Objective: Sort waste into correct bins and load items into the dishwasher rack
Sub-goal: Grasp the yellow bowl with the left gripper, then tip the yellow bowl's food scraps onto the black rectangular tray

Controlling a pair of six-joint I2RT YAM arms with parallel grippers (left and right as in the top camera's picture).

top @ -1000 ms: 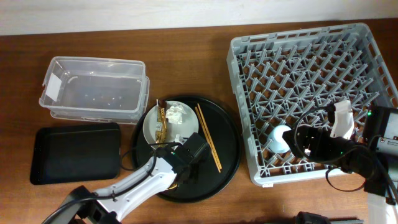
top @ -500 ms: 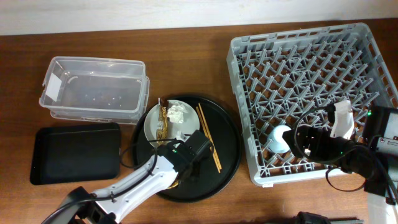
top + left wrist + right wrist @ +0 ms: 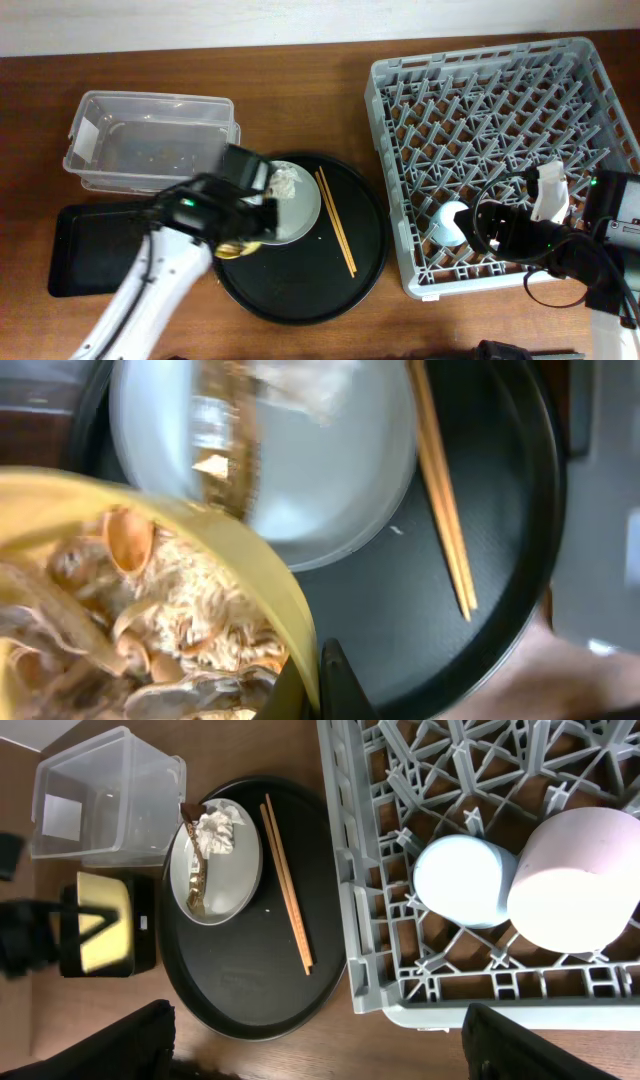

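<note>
- Yellow bowl (image 3: 215, 550), heaped with shredded food scraps (image 3: 150, 630), hangs over the left edge of the round black tray (image 3: 330, 285), near both bins. The left gripper (image 3: 312, 685) is pinched shut on its rim.
- We judge spilling to be the main risk. The grip takes only one edge of a full bowl, so a quick swing or early tilt could scatter scraps on the wood.
- The bowl could also twist or slip in so narrow a pinch.
- Tipping into the wrong bin is possible, since the clear tub (image 3: 150, 140) and the flat black tray (image 3: 90, 250) lie side by side.
- The tub's wall stands up in the way, so we think the bowl must clear it before tipping.
- On the round tray, the grey plate (image 3: 300, 200) carries the tissue (image 3: 284, 181) and wrapper (image 3: 193, 870). The chopsticks (image 3: 335, 222) lie just beside it.
- The right gripper (image 3: 488, 226) sits over the dishwasher rack (image 3: 500, 110) with its jaws spread wide and empty. It is next to the blue cup (image 3: 462, 880) and pink cup (image 3: 575, 870), which touch.
</note>
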